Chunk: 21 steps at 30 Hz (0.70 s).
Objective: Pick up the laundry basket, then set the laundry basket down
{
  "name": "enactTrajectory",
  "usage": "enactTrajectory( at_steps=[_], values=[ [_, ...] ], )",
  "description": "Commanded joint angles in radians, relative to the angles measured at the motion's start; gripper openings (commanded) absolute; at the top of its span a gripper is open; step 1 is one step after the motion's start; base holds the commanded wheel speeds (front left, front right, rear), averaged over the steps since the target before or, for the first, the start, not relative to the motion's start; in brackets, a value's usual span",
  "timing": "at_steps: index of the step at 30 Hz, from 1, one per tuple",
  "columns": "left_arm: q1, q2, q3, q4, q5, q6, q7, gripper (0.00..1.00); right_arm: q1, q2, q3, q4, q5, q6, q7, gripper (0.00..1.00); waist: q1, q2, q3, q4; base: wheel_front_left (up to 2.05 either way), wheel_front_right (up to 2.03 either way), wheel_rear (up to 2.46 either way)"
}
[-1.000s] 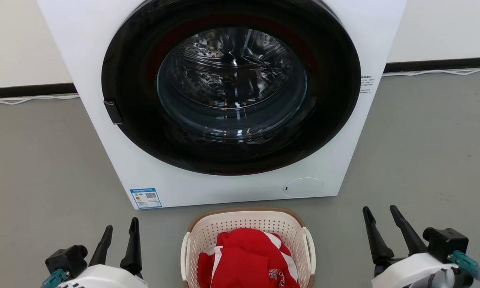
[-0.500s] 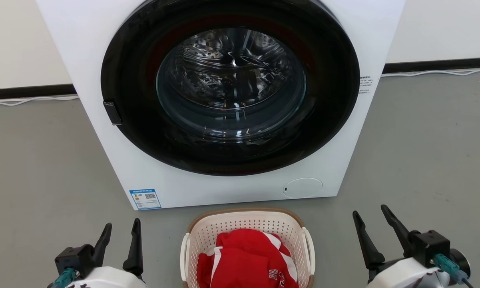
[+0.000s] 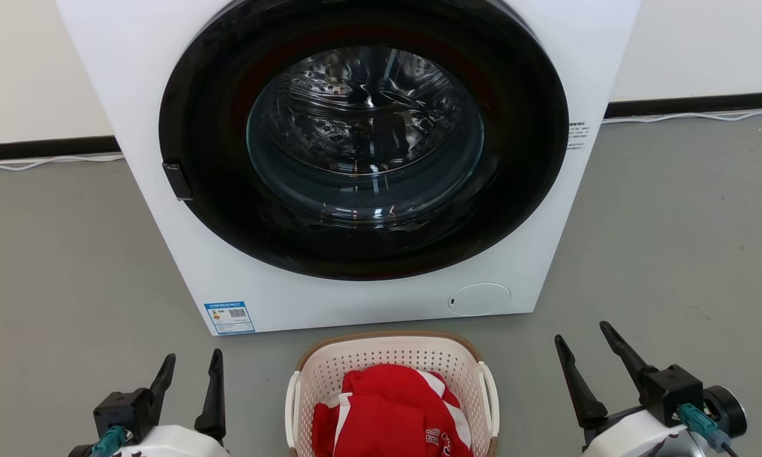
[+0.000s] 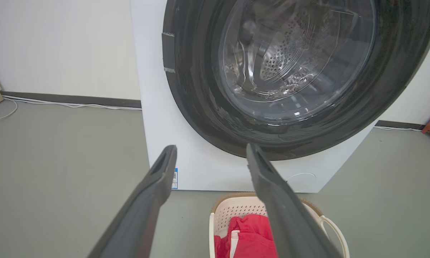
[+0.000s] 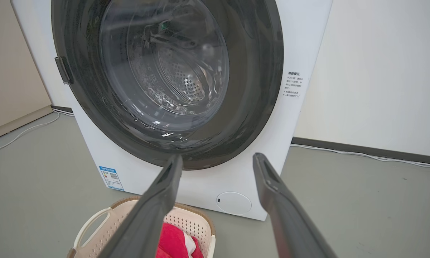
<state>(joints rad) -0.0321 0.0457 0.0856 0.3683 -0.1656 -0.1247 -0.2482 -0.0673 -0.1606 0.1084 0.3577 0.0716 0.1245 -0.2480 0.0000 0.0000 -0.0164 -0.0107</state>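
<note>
The laundry basket (image 3: pixel 387 355), cream-white and perforated with a brown rim and white side handles, rests on the grey floor at the bottom centre of the head view, with red and white clothing (image 3: pixel 390 409) inside. It also appears as the basket (image 4: pixel 236 209) low in the left wrist view and the basket (image 5: pixel 191 222) low in the right wrist view. My left gripper (image 3: pixel 190 362) stands open to the basket's left, apart from it. My right gripper (image 3: pixel 580 334) stands open to its right, also apart. Nothing lies between either pair of fingers.
A white washing machine (image 3: pixel 165 76) with a large round dark glass door (image 3: pixel 365 136) stands just behind the basket. White cables (image 3: pixel 691 115) run along the dark skirting at the wall. Bare grey floor (image 3: pixel 63 266) spreads on both sides.
Both grippers have shifted slightly: the left turned a little, the right drew inward to the left. The head view tilted a touch. The basket has not moved.
</note>
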Motion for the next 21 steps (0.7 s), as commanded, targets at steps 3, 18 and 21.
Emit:
enactTrajectory(
  at_steps=[3,18,21],
  values=[
    [-0.056,0.016,0.032,-0.019,0.009,-0.006,-0.014,1.0,-0.025,-0.007,0.02,-0.021,-0.003,0.006,-0.014,1.0,0.0,0.0,0.001,-0.002,0.0,0.0,0.0],
    [-0.062,0.02,0.028,-0.011,0.004,-0.006,-0.014,1.0,-0.026,0.003,0.019,-0.014,0.003,0.006,-0.014,1.0,0.0,0.0,0.008,-0.004,0.0,0.0,0.0],
    [-0.065,0.02,0.026,-0.01,0.004,-0.006,-0.014,1.0,-0.028,0.007,0.02,-0.01,0.006,0.006,-0.014,1.0,0.0,0.0,0.011,-0.003,0.0,0.0,0.0]
  ],
)
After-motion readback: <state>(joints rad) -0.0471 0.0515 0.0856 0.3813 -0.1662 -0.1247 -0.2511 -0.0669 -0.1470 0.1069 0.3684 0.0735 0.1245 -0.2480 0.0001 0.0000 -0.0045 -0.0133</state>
